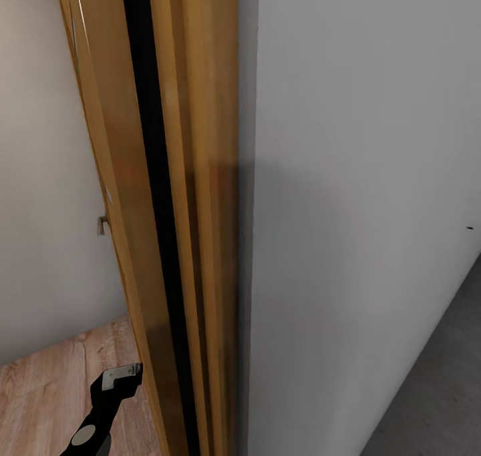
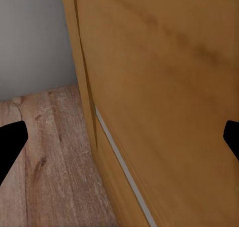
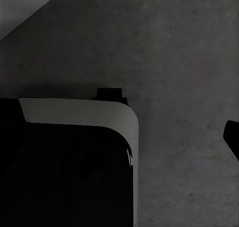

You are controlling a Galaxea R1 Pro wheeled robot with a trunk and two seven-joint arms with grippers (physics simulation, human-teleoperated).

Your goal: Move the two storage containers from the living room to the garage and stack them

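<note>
The two storage containers are out of view. My left gripper (image 1: 123,374) hangs low over the light wood-plank floor (image 1: 47,389), close beside the edge of a wooden door (image 1: 194,175). In the left wrist view its fingers (image 2: 12,142) stand wide apart, open, with nothing between them, facing the door panel (image 2: 169,87). In the right wrist view my right gripper (image 3: 124,137) points down at the dark grey concrete floor (image 3: 174,48). One fingertip (image 3: 232,136) shows at the picture's edge, and the jaws look open and empty.
The door's edge stands straight ahead, with a pale grey wall (image 1: 361,175) to its right and concrete floor (image 1: 434,389) below that. A small metal handle (image 1: 102,225) sticks out on the door's left. My black and white base (image 3: 79,137) sits under the right gripper.
</note>
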